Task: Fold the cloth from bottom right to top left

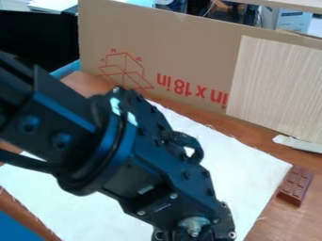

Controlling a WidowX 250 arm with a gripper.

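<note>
Blocky black arm (135, 160), silver screws (173, 196), dark cable (28, 161)

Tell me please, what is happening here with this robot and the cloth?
A black robot arm is over a white cloth on the brown table, to fold it. The visible part of the cloth lies flat, unfolded; I cannot tell if the arm grips it. A brown bar, like chocolate, lies beside the cloth's right corner.
</note>
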